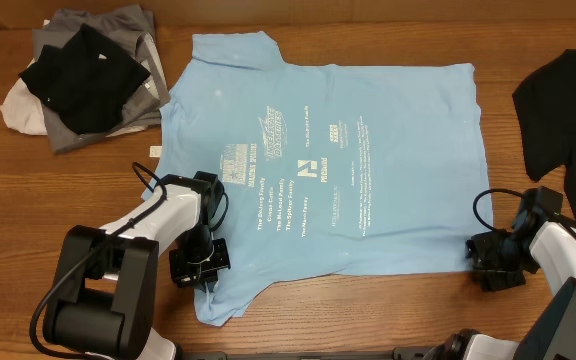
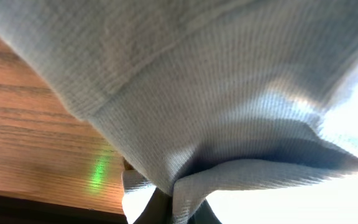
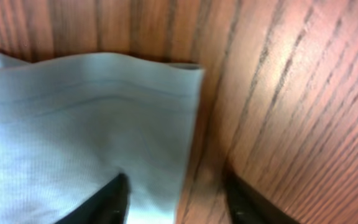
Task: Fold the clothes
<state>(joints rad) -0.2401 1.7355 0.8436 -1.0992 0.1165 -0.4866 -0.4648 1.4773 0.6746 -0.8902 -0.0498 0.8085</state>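
— Where is the blue shirt (image 1: 368, 190) lying?

— Flat on the bench (image 1: 78, 200), print up, just beside the heap of grey and black clothes (image 1: 83, 80). Its collar end is nearest the heap and its hem is the far end, so its long axis runs straight away from the heap.

— And the jaws?

— Both are on the shirt's long edge on the robot's side. The left jaws sit at the sleeve on the heap end, clenched on a bunch of blue cloth. In the left wrist view the fabric is puckered right into them. The right jaws are at the hem corner (image 3: 166, 93), the one farthest from the heap.

— Gripping it?

— Not that I can see. In the right wrist view the fingers (image 3: 107, 202) stand apart, one over the cloth and the other on bare wood, with the corner's side edge running between them. They're parted, with nothing pinched.

— So what does the fold hang on?

— That corner, I'd say. The cloth lies toward the heap from the right jaws and only just inside them. They'd have to close on that edge so both ends can rise together. A black garment (image 1: 568, 100) lies beyond the hem, farther again from the heap.
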